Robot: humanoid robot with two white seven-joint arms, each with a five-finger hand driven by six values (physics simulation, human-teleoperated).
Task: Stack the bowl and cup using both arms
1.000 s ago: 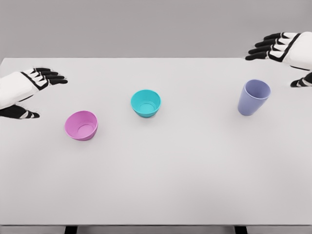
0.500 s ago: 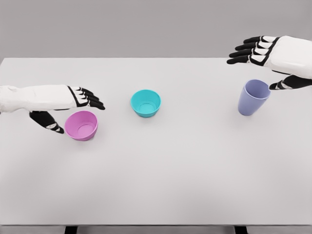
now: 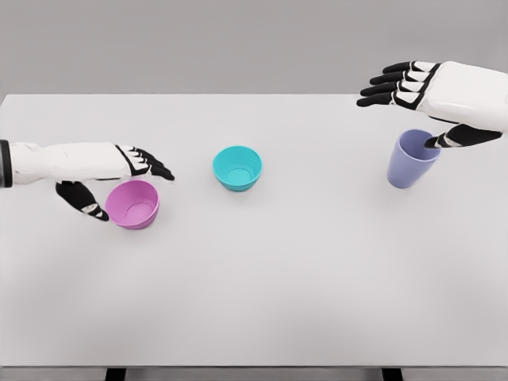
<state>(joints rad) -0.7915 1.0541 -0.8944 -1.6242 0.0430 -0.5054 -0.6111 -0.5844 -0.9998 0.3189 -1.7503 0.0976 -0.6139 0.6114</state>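
Tabletop (image 3: pixel 262 302) held 2 bowls, 1 cup. Pink bowl (image 3: pixel 132 204) sat under spread left hand (image 3: pixel 119 171); teal bowl (image 3: pixel 237 167) beyond its fingertips; purple cup (image 3: pixel 412 159) below spread right hand (image 3: pixel 425 99).

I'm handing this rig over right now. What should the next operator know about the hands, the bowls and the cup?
Left hand: open, above the pink bowl, thumb beside it; no grasp.
Right hand: open, above the purple cup, thumb at its rim; no grasp.
Teal bowl: mid-table, untouched.
Done: both hands positioned at their items.
Left: grasp, lift, stack; all three stand apart.
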